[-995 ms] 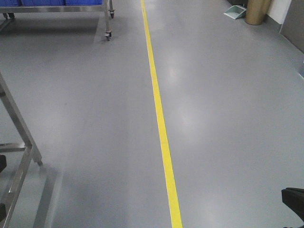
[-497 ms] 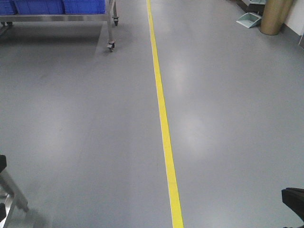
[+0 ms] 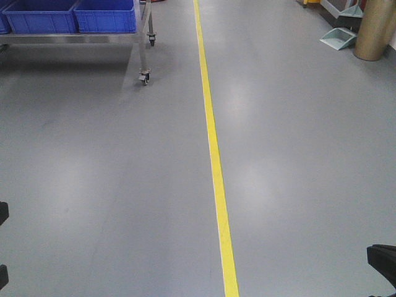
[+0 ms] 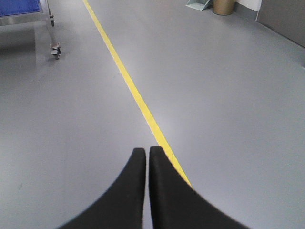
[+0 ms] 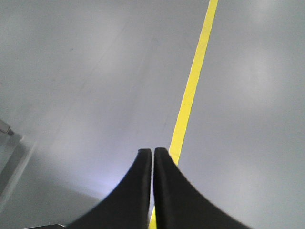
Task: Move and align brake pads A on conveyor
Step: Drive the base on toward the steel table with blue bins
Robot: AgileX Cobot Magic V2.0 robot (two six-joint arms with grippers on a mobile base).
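The brake pads A and the conveyor are out of view in every view. My left gripper (image 4: 147, 150) is shut, its black fingers pressed together with nothing between them, hanging over grey floor beside a yellow line (image 4: 125, 76). My right gripper (image 5: 152, 150) is likewise shut and empty above the same yellow line (image 5: 190, 90). In the front view only a dark piece of the left arm (image 3: 2, 213) shows at the left edge and a dark piece of the right arm (image 3: 381, 260) at the bottom right corner.
A yellow floor line (image 3: 213, 154) runs straight ahead over grey floor. At the far left stands a wheeled steel cart (image 3: 143, 68) carrying blue bins (image 3: 102, 15). A tan cylindrical bin (image 3: 377, 31) and a pale dustpan (image 3: 339, 38) sit at the far right.
The front view has advanced along the line. The steel frame at the near left has slid out of view, while the cart, blue bins and tan bin have come closer. Both grippers stay shut.
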